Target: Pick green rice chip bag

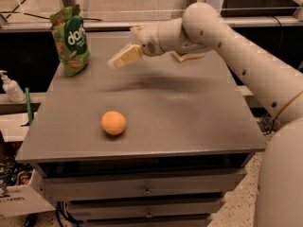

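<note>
One white arm (246, 56) is reaching over the grey drawer cabinet (189, 117), whose drawers are sitting closed. The green rice chip bag (71, 39), crinkly light green with a dark oval logo, is standing at the cabinet's far corner, near the gripper (118, 60) but apart from it. The gripper is parted wide.

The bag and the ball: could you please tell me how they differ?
The bag stands upright at the far corner; the ball lies near the front. The bag is taller, crinkly, green; the ball is round, orange. Both rest on the table; the gripper hovers beside the bag, not touching.
</note>
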Robot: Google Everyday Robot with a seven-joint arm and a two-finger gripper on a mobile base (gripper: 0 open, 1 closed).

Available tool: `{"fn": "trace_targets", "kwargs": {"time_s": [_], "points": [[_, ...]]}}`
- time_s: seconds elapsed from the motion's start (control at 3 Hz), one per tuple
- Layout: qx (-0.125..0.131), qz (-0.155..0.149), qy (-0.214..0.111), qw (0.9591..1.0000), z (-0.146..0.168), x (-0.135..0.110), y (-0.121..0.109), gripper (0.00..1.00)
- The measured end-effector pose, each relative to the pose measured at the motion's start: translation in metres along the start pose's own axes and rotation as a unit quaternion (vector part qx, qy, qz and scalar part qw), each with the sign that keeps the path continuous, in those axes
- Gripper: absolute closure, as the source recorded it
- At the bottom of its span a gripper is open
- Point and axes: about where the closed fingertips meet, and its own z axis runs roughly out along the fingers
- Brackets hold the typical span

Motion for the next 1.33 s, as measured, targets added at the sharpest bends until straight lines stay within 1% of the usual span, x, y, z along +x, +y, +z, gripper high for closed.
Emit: {"fn": "trace_targets", "kwargs": {"time_s": [0.33, 0.67, 1.0, 1.33], "points": [[-0.011, 0.008, -0.022, 0.9997, 0.044, -0.019, -0.009, 0.0], [-0.037, 0.016, -0.039, 0.9984, 0.083, -0.035, -0.008, 0.0], [-0.065, 0.021, -0.05, 0.9964, 0.116, -0.049, 0.002, 0.0], [-0.096, 0.025, -0.062, 0.9931, 0.142, -0.06, 0.02, 0.0]]}}
